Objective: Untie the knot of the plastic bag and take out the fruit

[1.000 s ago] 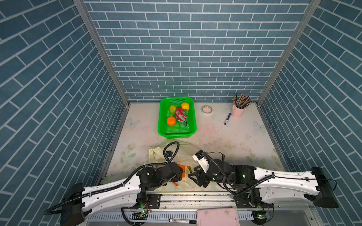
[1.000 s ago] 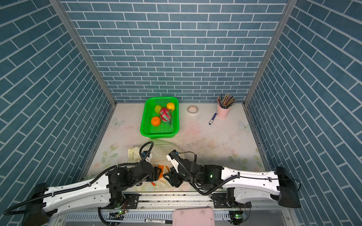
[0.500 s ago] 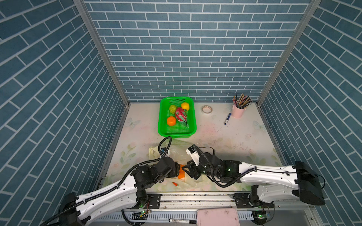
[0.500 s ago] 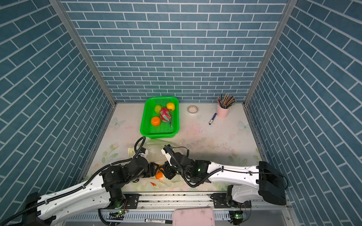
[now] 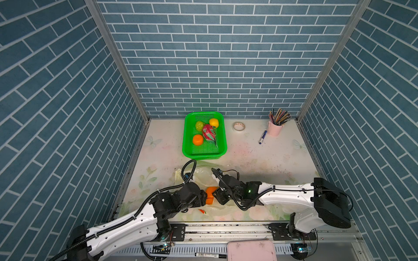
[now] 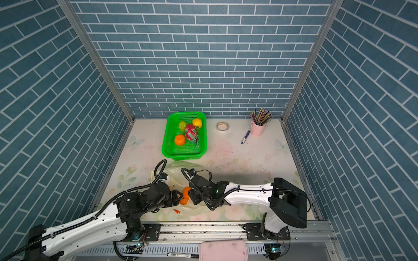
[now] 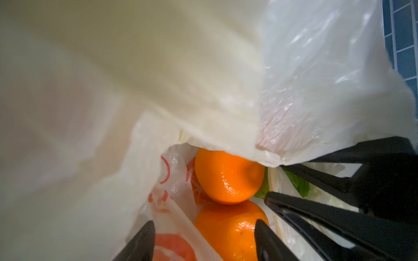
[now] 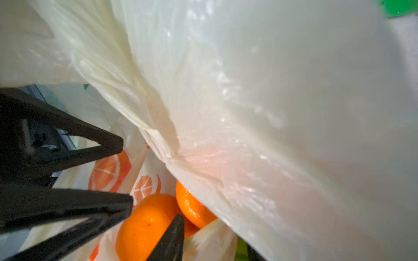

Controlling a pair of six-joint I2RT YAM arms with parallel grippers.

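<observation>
The bench [image 5: 260, 162] carries the green basket [image 5: 204, 155] at its back, with four pieces of the fruit [image 5: 209, 133] already in it. The plastic bag [image 5: 203, 175] lies slack just on the robot's side of the basket, its mouth gaping away from the basket. No knot shows, so I judge the untying done and the emptying under way.

At that mouth the left tool [image 7: 203, 237] is released, its jaws wide either side of an orange [image 7: 228, 230]. The right tool [image 7: 274, 181] faces it with film between part-spread jaws; I cannot tell whether it pinches. A second orange [image 7: 226, 176] touches the first.

To do this well, the right tool should hold the upper film raised while the left closes across the orange's widest girth. One left fingertip [image 7: 144, 239] seems to sit outside a printed fold [image 7: 172, 217]. Get it inside first, or the bag will likely drag along toward the basket.
</observation>
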